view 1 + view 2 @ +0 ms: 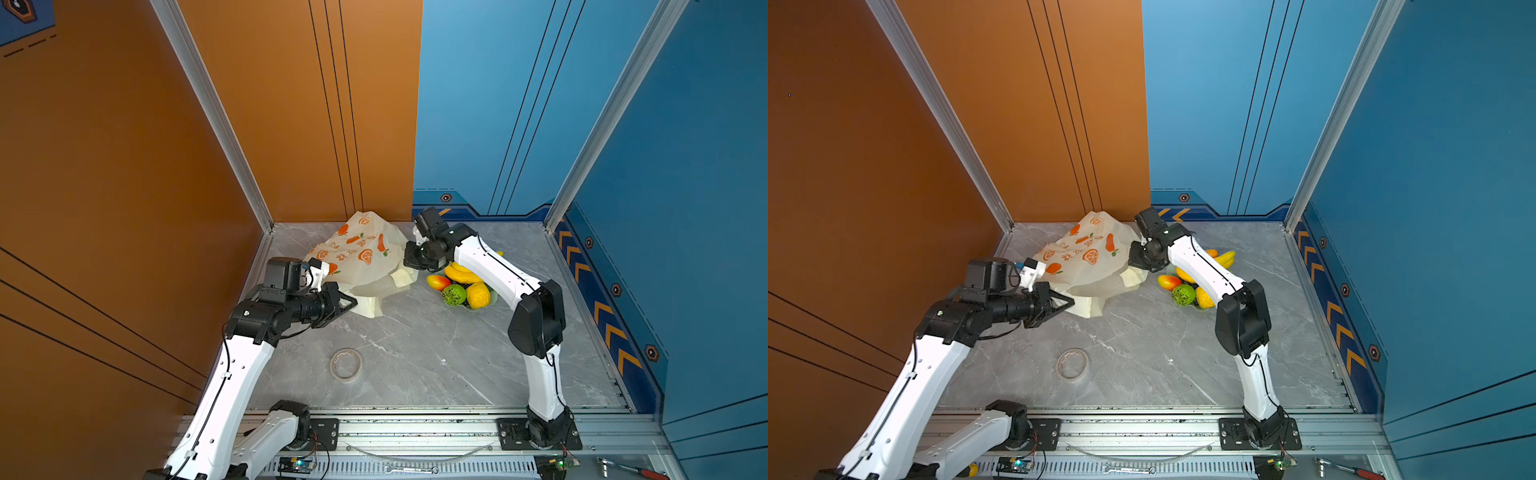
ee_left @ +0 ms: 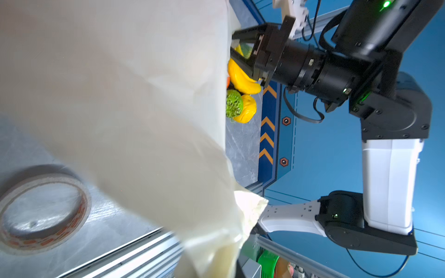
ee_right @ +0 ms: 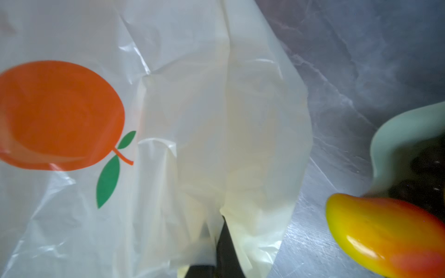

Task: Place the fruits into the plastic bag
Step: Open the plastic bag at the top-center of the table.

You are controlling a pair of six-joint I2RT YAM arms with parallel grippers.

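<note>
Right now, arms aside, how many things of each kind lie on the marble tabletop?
Plastic bag: 1
Dish: 1
Tape roll: 1
Fruits: 6 (banana bunch, mango, green ball, lemon-like fruit, orange-tipped fruit, dark grapes)
Total: 9

Dish [image 3: 385, 134] and grapes [image 3: 426, 168] partly out of frame

Bag [image 1: 365, 253] at rear left of table [image 1: 415, 345], held by both grippers; dish [image 1: 493, 296] of fruits [image 1: 461, 284] just right of it; tape roll [image 1: 345, 364] well in front, left of the table's middle; left gripper [image 1: 351, 303] at bag's left front edge, right gripper [image 1: 412, 266] at its right edge, between bag and dish.
</note>
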